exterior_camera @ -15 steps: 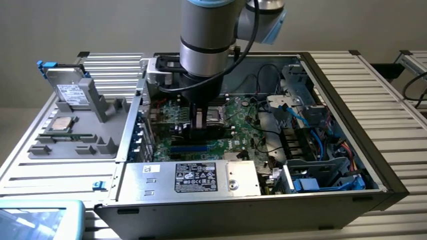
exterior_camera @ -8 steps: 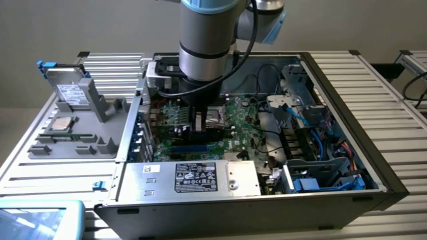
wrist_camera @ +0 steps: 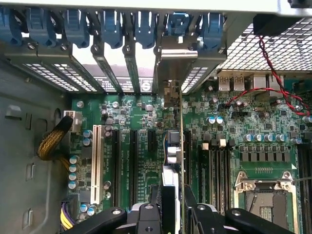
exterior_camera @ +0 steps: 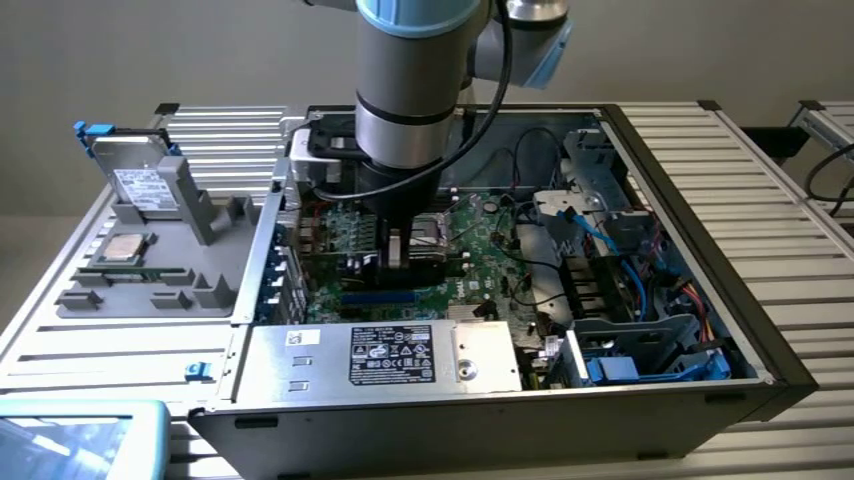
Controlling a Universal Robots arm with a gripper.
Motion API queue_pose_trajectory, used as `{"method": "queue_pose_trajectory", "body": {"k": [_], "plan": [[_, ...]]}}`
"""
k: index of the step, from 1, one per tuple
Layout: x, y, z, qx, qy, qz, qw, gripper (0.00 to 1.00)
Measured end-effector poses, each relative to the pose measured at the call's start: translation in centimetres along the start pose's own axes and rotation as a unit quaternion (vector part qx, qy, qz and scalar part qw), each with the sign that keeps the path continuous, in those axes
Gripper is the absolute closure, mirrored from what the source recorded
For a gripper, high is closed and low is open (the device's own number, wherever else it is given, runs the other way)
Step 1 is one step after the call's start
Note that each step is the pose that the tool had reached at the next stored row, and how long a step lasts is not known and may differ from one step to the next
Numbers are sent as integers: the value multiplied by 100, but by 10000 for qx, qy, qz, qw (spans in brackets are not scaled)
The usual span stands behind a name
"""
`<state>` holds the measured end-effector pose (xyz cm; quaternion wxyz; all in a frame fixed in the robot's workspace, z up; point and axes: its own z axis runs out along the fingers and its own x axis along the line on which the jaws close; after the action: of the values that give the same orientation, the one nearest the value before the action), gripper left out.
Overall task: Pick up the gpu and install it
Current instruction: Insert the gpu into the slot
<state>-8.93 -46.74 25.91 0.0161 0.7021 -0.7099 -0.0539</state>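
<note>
Exterior view's left: your parts tray (exterior_camera: 200,290) holds the silver drive box (exterior_camera: 140,185). Centre: the fingers (wrist_camera: 192,204) of the gripper (wrist_camera: 171,210) are clamped on the gpu (wrist_camera: 175,68), which stands edge-on inside the case (exterior_camera: 747,330) over the motherboard (wrist_camera: 141,112). Seating appears to be in hand. It calls for a square, straight press into the slot.

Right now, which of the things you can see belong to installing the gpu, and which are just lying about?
Part of the job: the gpu, held edge-on by the gripper; the motherboard under it; the open computer case.
Just lying about: the silver drive box and the square chip, both on the grey rack at the exterior view's left.
</note>
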Motion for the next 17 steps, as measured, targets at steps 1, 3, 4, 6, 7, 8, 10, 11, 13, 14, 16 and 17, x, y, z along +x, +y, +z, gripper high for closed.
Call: {"method": "queue_pose_trajectory", "body": {"k": [1,3,4,6,7,8,10,11,13,14,16,17], "plan": [[2,0,6,0,-3,0,10000,72],[5,2,15,-1,-11,-2,10000,72],[8,4,18,-1,-17,-2,10000,72],[14,7,26,0,-27,-3,10000,72],[14,10,31,0,-29,-3,10000,72],[15,14,35,0,-28,-3,10000,72],[15,18,41,-1,-28,-3,10000,72],[15,20,45,0,-28,-3,10000,72],[16,20,50,-1,-27,-4,10000,72],[16,21,51,-1,-26,-3,10000,72],[16,20,56,-1,-28,-3,10000,72],[16,20,58,-1,-28,-3,10000,72]]}}
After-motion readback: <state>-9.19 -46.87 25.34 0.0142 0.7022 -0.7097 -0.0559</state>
